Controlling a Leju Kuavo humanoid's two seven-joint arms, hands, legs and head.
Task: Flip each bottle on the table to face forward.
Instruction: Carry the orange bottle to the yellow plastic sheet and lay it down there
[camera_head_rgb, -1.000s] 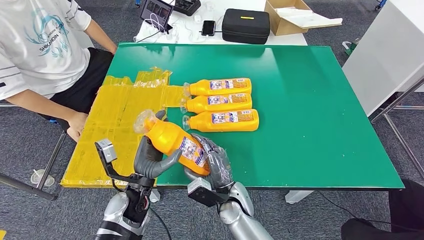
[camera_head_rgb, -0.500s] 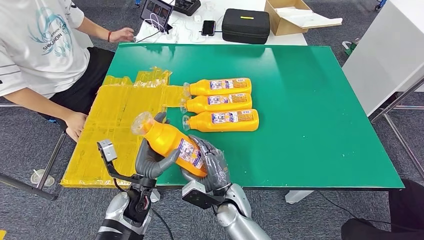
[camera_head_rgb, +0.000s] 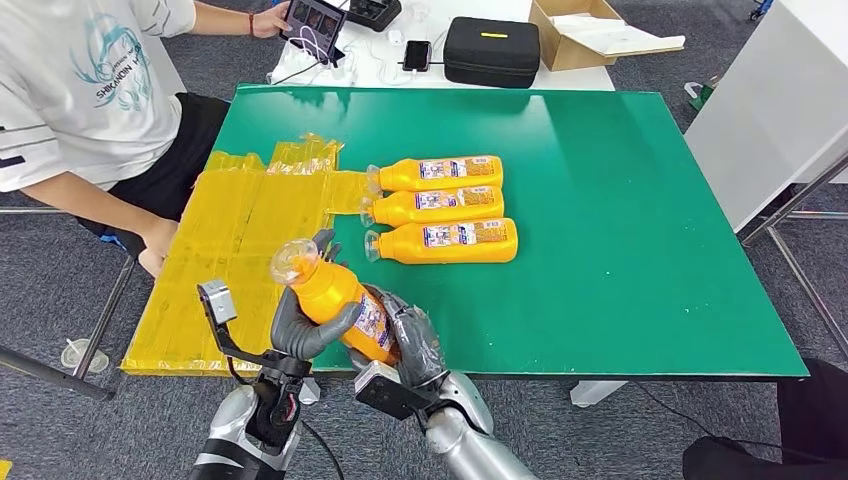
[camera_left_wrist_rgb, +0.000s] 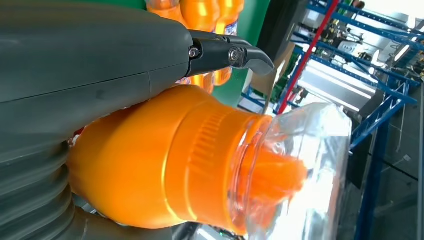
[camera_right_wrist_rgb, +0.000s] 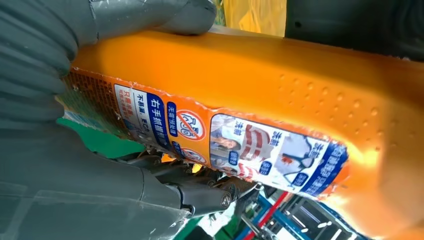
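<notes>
Since a second ago the held bottle (camera_head_rgb: 335, 296) has been tilted more upright at lower centre, gripped by left hand (camera_head_rgb: 300, 325) and right hand (camera_head_rgb: 405, 345); flip under way

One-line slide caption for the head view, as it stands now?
Left robot hand and right robot hand hold an orange bottle above the green table's near edge; three bottles lie side by side.

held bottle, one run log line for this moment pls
held bottle lifted, tilted | left robot hand grips neck end | right robot hand grips base | three bottles lying on green table
</notes>
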